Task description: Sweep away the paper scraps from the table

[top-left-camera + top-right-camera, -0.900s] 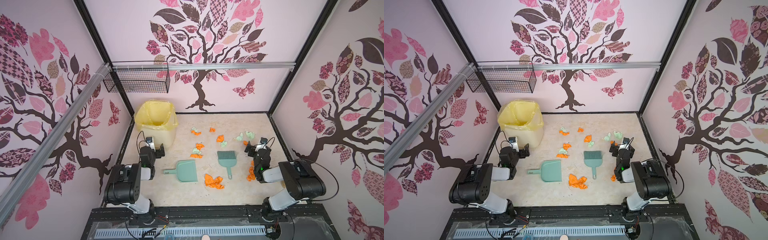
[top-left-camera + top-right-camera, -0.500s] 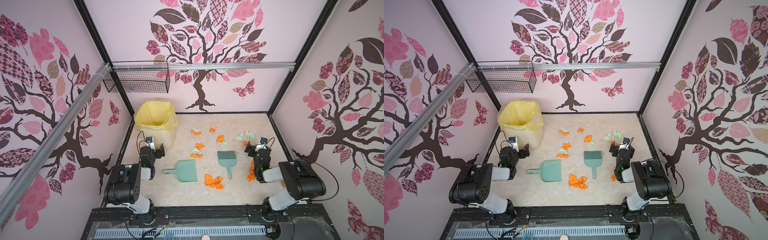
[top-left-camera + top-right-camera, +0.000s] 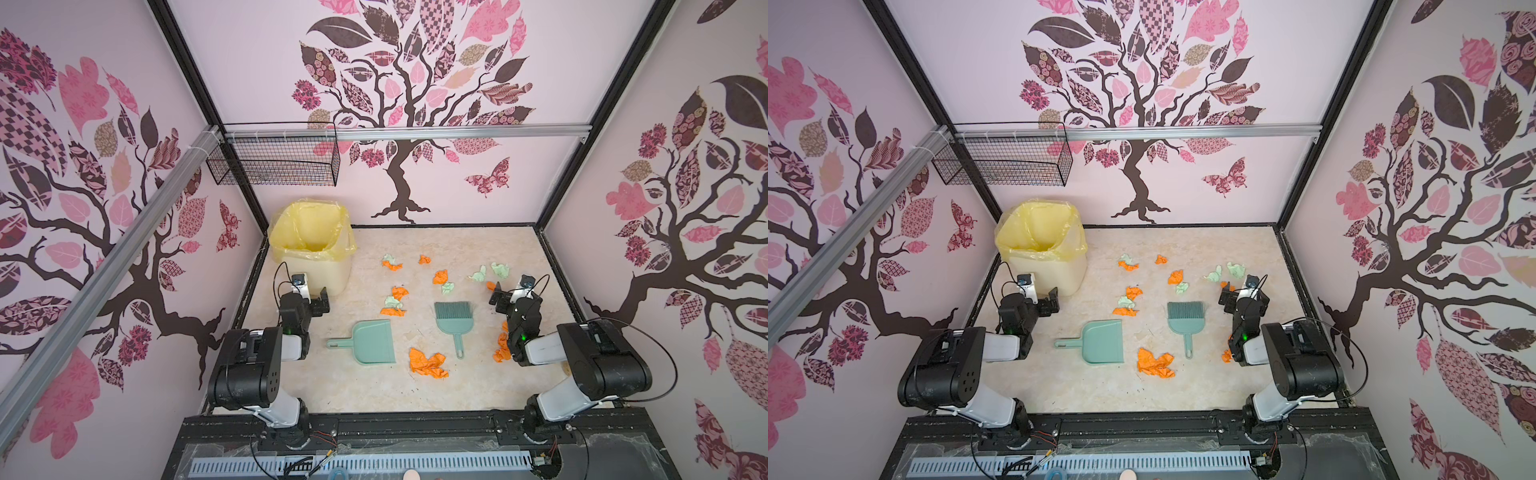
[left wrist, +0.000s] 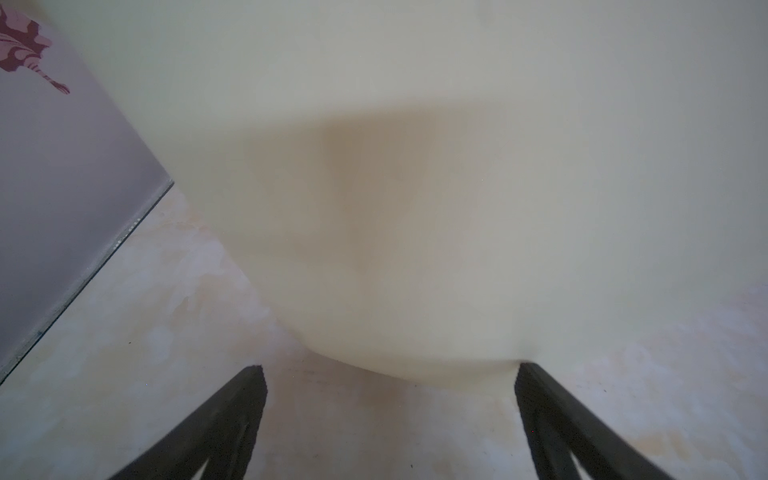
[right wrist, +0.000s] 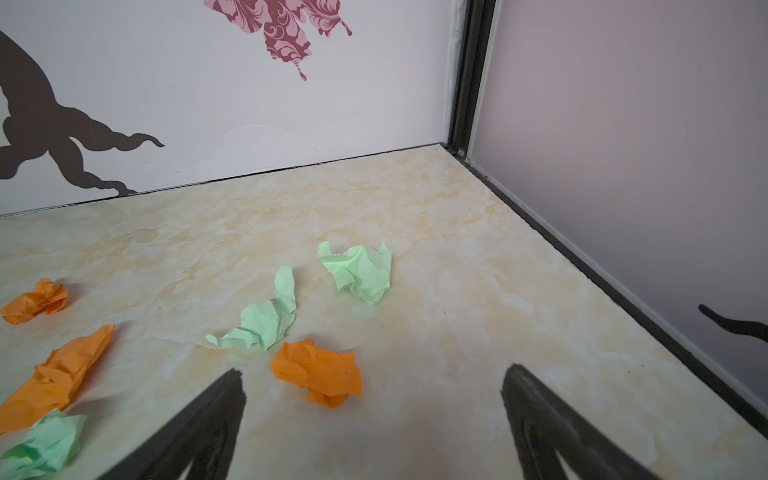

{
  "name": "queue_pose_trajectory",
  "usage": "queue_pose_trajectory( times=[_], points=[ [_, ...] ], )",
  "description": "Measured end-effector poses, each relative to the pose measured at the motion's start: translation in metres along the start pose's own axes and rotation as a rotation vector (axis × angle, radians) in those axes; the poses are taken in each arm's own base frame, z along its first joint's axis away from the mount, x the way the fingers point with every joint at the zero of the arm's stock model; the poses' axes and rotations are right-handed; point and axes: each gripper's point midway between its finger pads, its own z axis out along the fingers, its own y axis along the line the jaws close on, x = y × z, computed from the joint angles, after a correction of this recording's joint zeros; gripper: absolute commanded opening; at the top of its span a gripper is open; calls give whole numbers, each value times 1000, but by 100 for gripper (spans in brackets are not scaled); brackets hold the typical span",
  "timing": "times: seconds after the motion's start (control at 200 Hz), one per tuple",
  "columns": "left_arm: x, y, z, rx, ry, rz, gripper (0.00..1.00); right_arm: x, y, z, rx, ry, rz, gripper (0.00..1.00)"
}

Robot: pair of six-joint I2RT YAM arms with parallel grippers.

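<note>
Bin (image 3: 329, 275) (yellow liner (image 3: 286, 239)) upright; paper scraps (image 3: 428, 363) on table (image 3: 457, 395).

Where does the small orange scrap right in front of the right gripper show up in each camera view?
In a top view: the orange scrap lies right of the brush.
In a top view: same place, right of the brush.
Left wrist: not in it.
Right wrist, just ahead of the open right gripper.
Shared landmark: two mint scraps just beyond it.
</note>
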Motion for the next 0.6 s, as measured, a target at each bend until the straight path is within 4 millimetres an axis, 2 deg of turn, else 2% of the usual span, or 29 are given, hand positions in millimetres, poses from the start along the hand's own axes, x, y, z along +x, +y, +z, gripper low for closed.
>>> queue_pose_trajectory(
  times=[0.53, 0.6],
  points=[
    [-1, 0, -1, 4, 5, -3, 95, 0, 0, 0, 3, -1, 3, 99],
    [-7, 2, -2, -1, 40, -12, 95, 0, -1, -1, 6, -2, 8, 99]
  ],
)
